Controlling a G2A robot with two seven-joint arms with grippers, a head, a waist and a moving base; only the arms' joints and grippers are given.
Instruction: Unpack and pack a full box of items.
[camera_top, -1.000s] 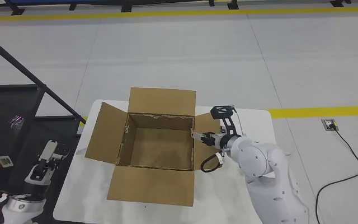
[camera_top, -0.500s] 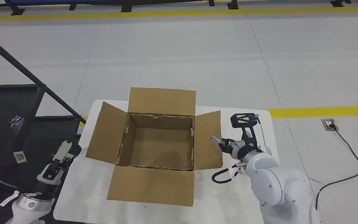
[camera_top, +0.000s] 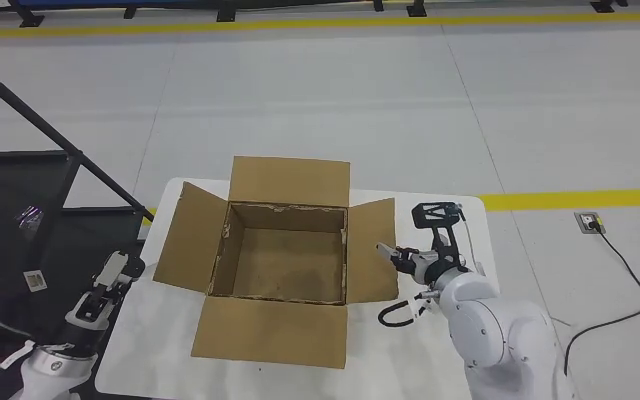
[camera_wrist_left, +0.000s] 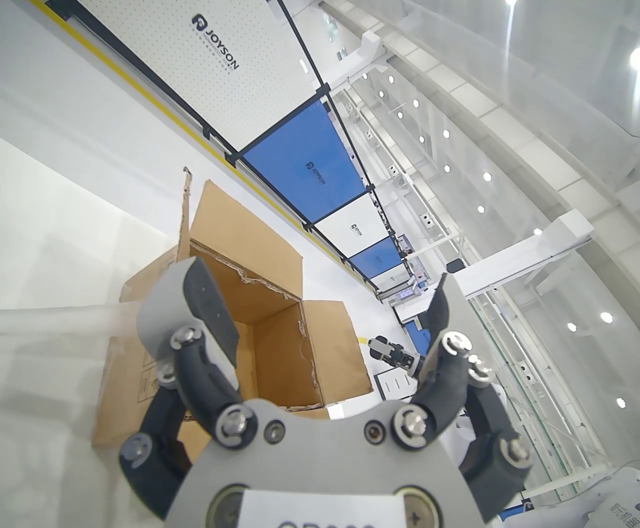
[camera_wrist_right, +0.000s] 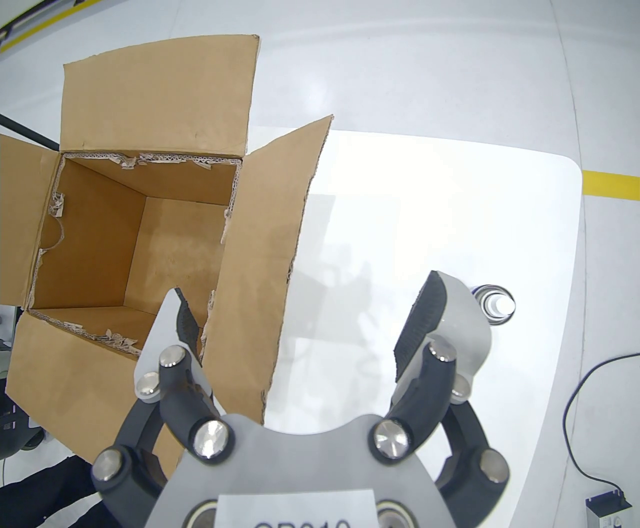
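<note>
An open cardboard box (camera_top: 290, 182) stands in the middle of the white table (camera_top: 150, 330), all flaps folded out, its inside bare. My right gripper (camera_top: 392, 254) hovers at the box's right flap (camera_wrist_right: 270, 250), and the right gripper (camera_wrist_right: 305, 290) is open with that flap showing between its fingers. I cannot tell whether they touch. My left gripper (camera_top: 117, 267) sits off the table's left edge; seen in its own wrist view the left gripper (camera_wrist_left: 320, 280) is open and holds nothing, with the box (camera_wrist_left: 280, 345) beyond it.
A small clear bottle (camera_wrist_right: 495, 304) stands on the table (camera_wrist_right: 450, 200) to the right of the right gripper. A black cloth-covered stand (camera_top: 40, 230) lies left of the table. Bare tabletop surrounds the box.
The right arm pulled back from the box's right wall to the right, then stopped. The left arm shifted slightly toward the table's edge, then kept still.
</note>
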